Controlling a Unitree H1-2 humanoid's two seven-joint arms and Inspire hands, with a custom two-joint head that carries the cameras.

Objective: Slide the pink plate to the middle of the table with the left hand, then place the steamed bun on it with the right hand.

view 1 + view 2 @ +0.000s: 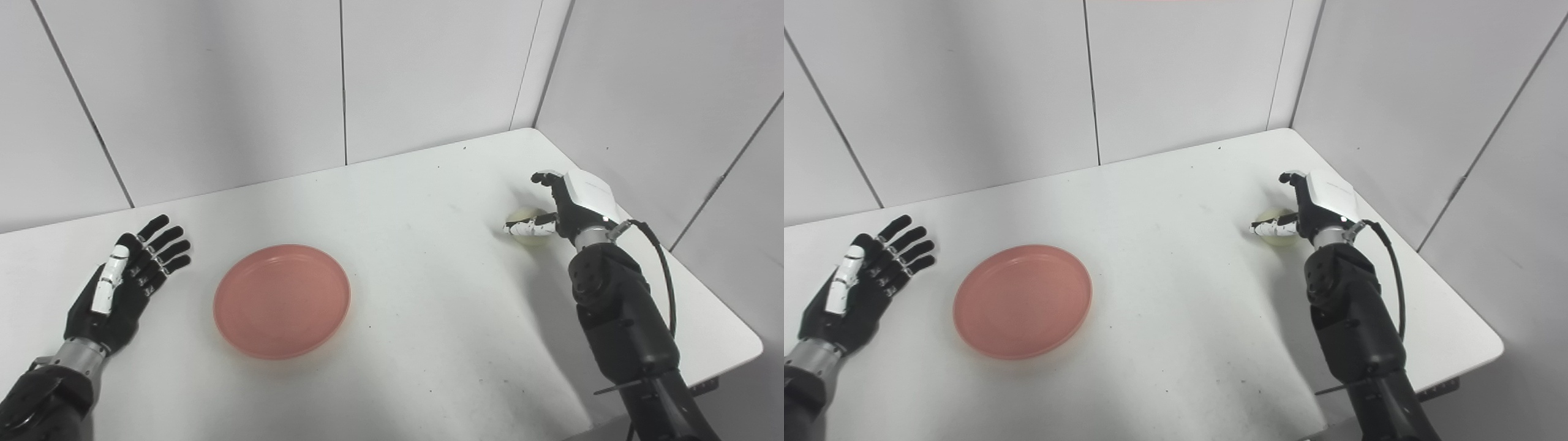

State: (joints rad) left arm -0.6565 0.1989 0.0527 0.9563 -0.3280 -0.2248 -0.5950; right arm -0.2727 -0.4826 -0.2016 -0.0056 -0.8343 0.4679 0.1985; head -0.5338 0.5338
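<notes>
Pink plate (282, 300), round and shallow with a low raised rim and a smooth matte surface, lay flat on the white worktop (404, 306) in the lower left-centre of the frame. Held nothing; only its bare inner face showed.

Lay just to the right of the left hand (119, 288), apart from it, with a strip of bare worktop between fingertips and rim. Rested at the lower left of the frame, that hand, palm up, black fingers stretched out and spread, gripping nothing.

Sat at the right of the frame, well apart from the plate, the steamed bun (530, 225): pale cream, rounded, smooth-skinned, resting on the worktop near the far right corner. Was half hidden by the right hand (566, 208), which reached over it from the right, white-tipped thumb lying across the front of the bun and a dark finger curled above its far side. Looked cupped around the bun rather than clamped; could not tell whether the fingers pressed on it or only hung beside it.

Showed a few small dark specks, the worktop, matte white, boxed in by pale grey panelled walls (245, 92) behind and to the right.
</notes>
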